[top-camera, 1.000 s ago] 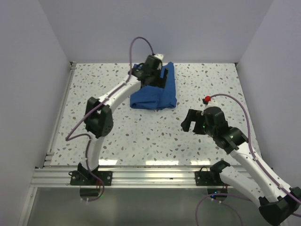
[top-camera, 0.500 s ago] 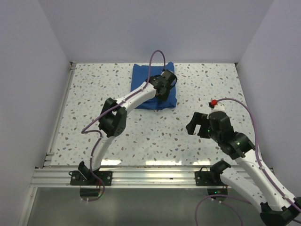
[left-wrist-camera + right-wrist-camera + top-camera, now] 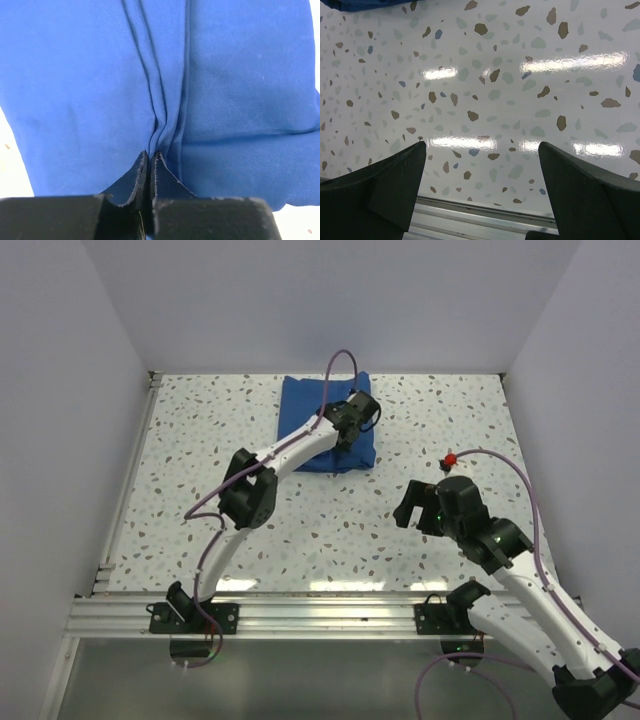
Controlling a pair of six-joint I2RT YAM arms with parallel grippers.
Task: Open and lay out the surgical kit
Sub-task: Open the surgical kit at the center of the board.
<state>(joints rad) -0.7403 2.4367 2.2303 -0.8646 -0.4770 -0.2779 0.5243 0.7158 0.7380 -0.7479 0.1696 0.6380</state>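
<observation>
The surgical kit is a folded royal-blue cloth bundle lying at the back middle of the speckled table. My left gripper reaches over its right part and is shut on a pinched ridge of the blue cloth, the folds running up from the fingertips of the left gripper. What the wrap holds is hidden. My right gripper hovers open over bare table at the right front, well apart from the bundle; its fingers frame only speckled surface, with a sliver of the blue cloth at the top left corner.
White walls close in the table on three sides. An aluminium rail runs along the near edge, seen also as the rail in the right wrist view. A purple cable loops above the left wrist.
The left arm moved down over the bundle's right part and its jaws closed on a fold of cloth. The right gripper shifted slightly and stayed open.
</observation>
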